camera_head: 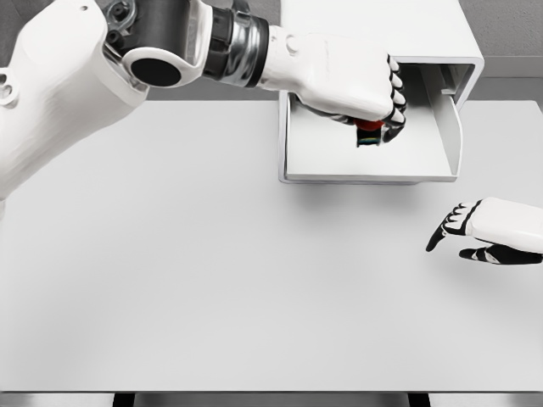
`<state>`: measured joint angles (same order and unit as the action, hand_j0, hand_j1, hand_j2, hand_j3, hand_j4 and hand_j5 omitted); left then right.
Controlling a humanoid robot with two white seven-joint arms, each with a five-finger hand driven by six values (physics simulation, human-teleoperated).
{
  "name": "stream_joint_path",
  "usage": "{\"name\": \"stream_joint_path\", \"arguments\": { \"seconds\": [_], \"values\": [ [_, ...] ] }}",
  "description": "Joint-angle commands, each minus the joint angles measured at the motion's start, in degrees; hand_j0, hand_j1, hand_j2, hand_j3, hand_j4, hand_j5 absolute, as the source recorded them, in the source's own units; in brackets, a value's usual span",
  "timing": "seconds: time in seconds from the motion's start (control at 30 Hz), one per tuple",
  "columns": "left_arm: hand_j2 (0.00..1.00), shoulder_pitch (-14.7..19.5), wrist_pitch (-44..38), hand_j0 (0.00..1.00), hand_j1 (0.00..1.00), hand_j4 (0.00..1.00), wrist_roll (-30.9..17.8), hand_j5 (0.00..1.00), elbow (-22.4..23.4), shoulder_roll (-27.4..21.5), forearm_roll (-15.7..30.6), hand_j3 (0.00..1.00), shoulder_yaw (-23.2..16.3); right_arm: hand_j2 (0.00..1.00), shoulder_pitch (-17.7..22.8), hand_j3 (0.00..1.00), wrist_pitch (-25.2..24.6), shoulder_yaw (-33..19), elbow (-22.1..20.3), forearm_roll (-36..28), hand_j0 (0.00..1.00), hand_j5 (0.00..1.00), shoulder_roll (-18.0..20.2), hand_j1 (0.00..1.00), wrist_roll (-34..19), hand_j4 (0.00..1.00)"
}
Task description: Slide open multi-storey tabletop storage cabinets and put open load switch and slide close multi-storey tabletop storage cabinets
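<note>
1 robot hand (pixel 361 89) holds switch (pixel 369 132) over open drawer (pixel 373 157).

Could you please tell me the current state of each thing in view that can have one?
Cabinet drawer: slid open, pulled out toward the robot.
Load switch: gripped in the left hand, held over the open drawer; whether it touches the drawer floor cannot be told.
Left hand: shut on the load switch.
Right hand: open, holding nothing, over the table.

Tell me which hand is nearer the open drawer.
Left. The left hand is over the open drawer, holding the load switch above its floor. The right hand hovers open over the table, in front of the drawer's right corner.
</note>
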<state>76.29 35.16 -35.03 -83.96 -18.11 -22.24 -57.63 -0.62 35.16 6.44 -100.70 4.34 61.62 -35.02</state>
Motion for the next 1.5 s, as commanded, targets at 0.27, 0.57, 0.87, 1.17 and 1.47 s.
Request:
{"name": "stream_joint_path", "arguments": {
  "seconds": [0.27,0.57,0.87,1.17,1.47],
  "values": [
    [0.91,-0.09,-0.16,0.91,0.91,0.91,0.03,0.91,2.66,1.06,0.18,0.91,0.07,0.63,0.0,0.63,-0.16,0.32,-0.02,-0.38,0.63,0.63,0.08,0.63,0.02,0.63],
    [1.0,-0.09,-0.16,1.0,1.0,1.0,0.03,1.0,1.52,0.89,0.89,1.0,0.07,0.64,-0.18,0.64,-0.16,0.94,-0.02,-0.38,0.64,0.64,-0.1,0.64,0.02,0.64],
    [1.0,0.79,-0.16,1.0,1.0,1.0,0.03,1.0,-13.95,-21.52,26.19,1.0,5.25,0.64,-4.92,0.64,-0.16,2.34,-0.02,-0.47,0.64,0.64,-1.06,0.64,0.02,0.64],
    [1.0,-6.68,-0.16,1.0,1.0,1.0,0.03,1.0,-10.18,-43.5,32.26,1.0,2.18,0.67,-9.93,0.67,-0.16,5.25,-0.02,-0.47,0.67,0.67,-2.12,0.67,0.02,0.67],
    [1.0,-8.79,-0.16,1.0,1.0,1.0,0.03,1.0,-9.74,-37.96,23.12,1.0,-0.99,0.67,-17.14,0.67,-0.16,12.45,0.51,0.41,0.67,0.67,-3.97,0.67,0.02,0.67]
  ]
}}
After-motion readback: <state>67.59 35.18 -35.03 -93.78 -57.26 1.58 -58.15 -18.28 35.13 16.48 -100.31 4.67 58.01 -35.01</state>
